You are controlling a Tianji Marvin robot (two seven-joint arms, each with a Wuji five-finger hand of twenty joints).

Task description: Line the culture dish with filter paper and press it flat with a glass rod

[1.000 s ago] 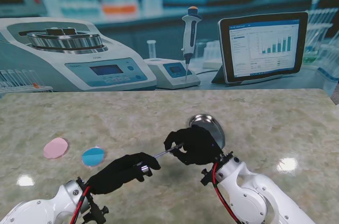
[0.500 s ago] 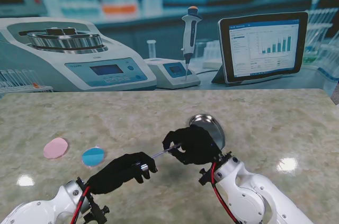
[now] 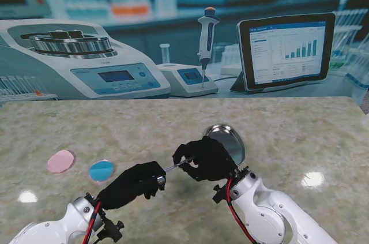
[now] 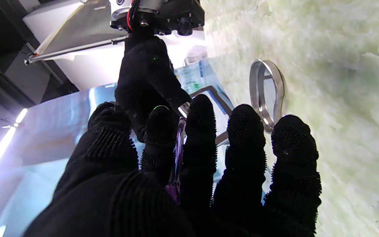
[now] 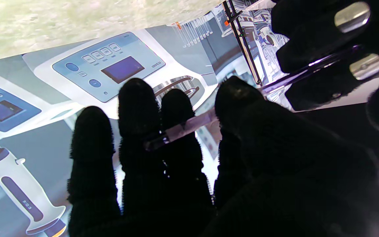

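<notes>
A: We log both hands above the near middle of the desk (image 3: 300, 128). The left hand (image 3: 131, 184) and the right hand (image 3: 206, 157) share one glass rod (image 3: 173, 167), which spans the short gap between them, slanting up toward the right hand.

B: Grip state, please.

A: Left hand fingers (image 4: 200, 131) are curled together around the rod's near end; in the left wrist view the rod (image 4: 178, 154) runs between the index and middle fingers. Right hand fingers (image 5: 136, 108) are clamped on the other end; in the right wrist view the rod (image 5: 183, 129) lies across the fingertips with the thumb pressed against it. So both hands hold the rod at once.

B: And the dish?

A: The culture dish (image 3: 226, 139) sits on the desk just beyond the right hand, partly hidden by it. Its rim shows as a shiny ring; in the left wrist view the dish (image 4: 268, 89) stands clear of the fingers. No paper lies inside it.

B: Papers?

A: Two filter paper discs lie flat on the desk to the left, well apart from the dish: a pink disc (image 3: 60, 161) and a blue disc (image 3: 101, 170), just beside each other, the blue one nearer to us and closer to the left hand. Neither hand touches them.

B: Rod to dish?

A: Apart; the rod is held off the desk, near the dish's near-left edge.
</notes>
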